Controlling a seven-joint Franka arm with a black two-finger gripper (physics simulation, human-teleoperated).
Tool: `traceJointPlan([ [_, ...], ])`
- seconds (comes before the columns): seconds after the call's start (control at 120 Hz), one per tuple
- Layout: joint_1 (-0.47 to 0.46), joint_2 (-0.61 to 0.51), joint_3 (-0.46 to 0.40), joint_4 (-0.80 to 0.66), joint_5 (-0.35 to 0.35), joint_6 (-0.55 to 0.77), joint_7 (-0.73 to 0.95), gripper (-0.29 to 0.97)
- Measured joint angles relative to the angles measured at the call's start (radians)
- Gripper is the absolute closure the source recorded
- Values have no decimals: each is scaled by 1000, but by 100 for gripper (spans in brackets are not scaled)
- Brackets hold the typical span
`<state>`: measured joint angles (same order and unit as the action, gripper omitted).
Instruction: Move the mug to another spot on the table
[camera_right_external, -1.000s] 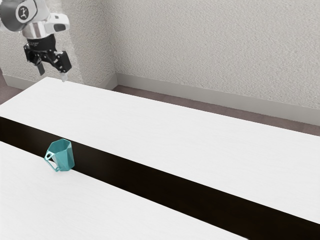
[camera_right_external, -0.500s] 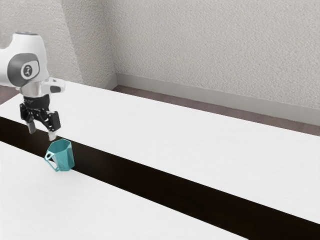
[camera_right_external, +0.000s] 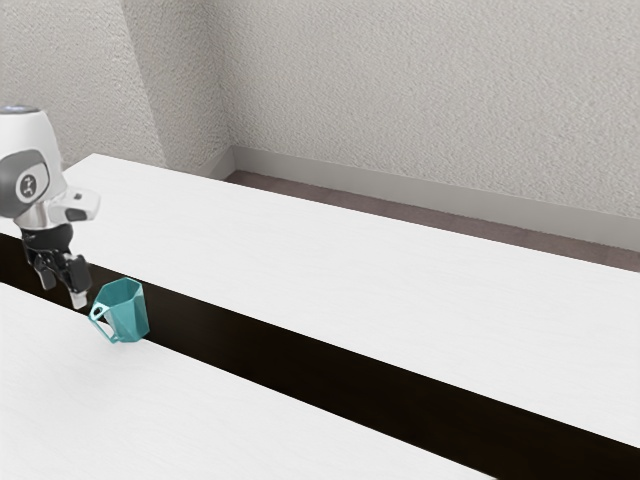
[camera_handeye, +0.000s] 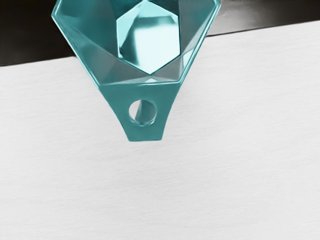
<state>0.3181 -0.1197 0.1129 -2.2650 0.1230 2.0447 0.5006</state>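
Note:
A teal faceted mug (camera_right_external: 123, 309) stands upright on the near white table (camera_right_external: 200, 420), at that table's far edge beside a dark gap. Its handle points toward the exterior view's left. My gripper (camera_right_external: 60, 287) hangs open just left of the mug, close to the handle, with nothing between its fingers (camera_right_external: 77, 275). In the wrist view I look down into the mug (camera_handeye: 140, 45), and its flat handle (camera_handeye: 144, 114) with a round hole juts out over the white tabletop (camera_handeye: 160, 190).
A dark gap (camera_right_external: 330, 370) runs between the near table and a second white table (camera_right_external: 400, 270) behind it. A textured wall (camera_right_external: 420, 90) and floor strip lie beyond.
My arm has come down from high at the far table's corner to the mug's level and shifted left, ending beside the handle. The mug has not moved.

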Motion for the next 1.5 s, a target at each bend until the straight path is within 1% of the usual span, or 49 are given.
traceJointPlan([
  [0.1, 6, 13, 1, 0, 0, 31, 53, 0],
  [0.467, 49, 136, 1, 1, -2, 168, 205, 0],
  [0.583, 55, 154, 1, 2, -21, 205, 231, 0],
  [0.75, 39, 157, 1, 3, -50, 232, 220, 0],
  [0.908, 19, 162, 1, -12, -63, 244, 194, 0],
  [1.167, 33, 193, 1, -16, -67, 269, 154, 2],
  [1.5, 27, 208, 0, -16, -69, 299, 115, 2],
])
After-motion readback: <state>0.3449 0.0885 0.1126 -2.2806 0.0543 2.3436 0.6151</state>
